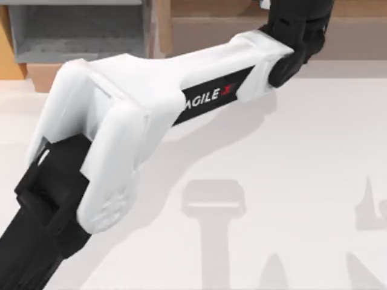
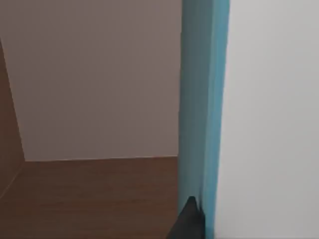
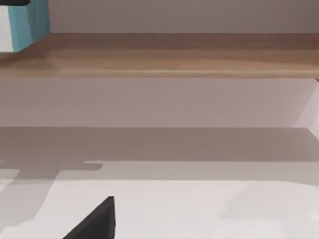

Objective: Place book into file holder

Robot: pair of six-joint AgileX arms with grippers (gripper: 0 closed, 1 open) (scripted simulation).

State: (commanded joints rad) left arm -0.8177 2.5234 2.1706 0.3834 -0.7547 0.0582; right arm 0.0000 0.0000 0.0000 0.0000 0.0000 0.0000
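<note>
Above the table (image 1: pixel 290 169), left arm hiding its tool, book (image 2: pixel 202 99) edge-on beside a dark fingertip (image 2: pixel 188 221), grip unclear, file holder (image 1: pixel 78 30) partly cut off.

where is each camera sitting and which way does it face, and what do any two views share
Top view: above the table, looking down; a white and black AgileX arm crosses it, the grey-walled boxy file holder at the far left.
Left wrist view: on the left arm, facing a pale wall and brown wooden surface; the flat teal-blue book stands close before it.
Right wrist view: on the right arm, facing the long brown wooden shelf.
Both wrist views share the book.
</note>
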